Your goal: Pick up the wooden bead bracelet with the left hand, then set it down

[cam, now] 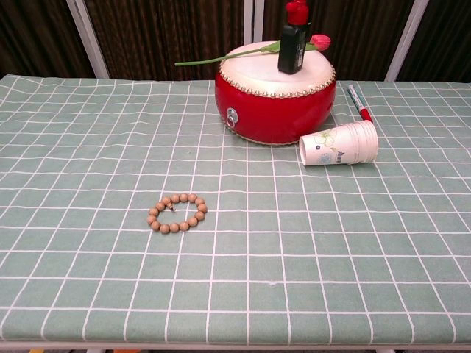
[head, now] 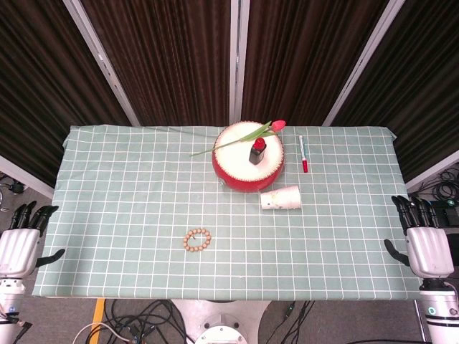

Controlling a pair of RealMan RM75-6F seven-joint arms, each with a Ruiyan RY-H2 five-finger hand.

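The wooden bead bracelet (head: 197, 239) (cam: 176, 213) lies flat on the green checked tablecloth, near the front and a little left of centre. My left hand (head: 21, 244) hangs off the table's left edge with fingers spread, holding nothing, well to the left of the bracelet. My right hand (head: 423, 240) is beyond the right edge, fingers apart and empty. Neither hand appears in the chest view.
A red drum (head: 247, 158) (cam: 274, 92) stands at the back centre with a small dark bottle (head: 257, 152) (cam: 292, 44) and a tulip (head: 276, 125) (cam: 318, 42) on top. A paper cup (head: 280, 198) (cam: 340, 145) lies on its side to the right. A red marker (head: 303, 153) (cam: 359, 103) lies behind the cup.
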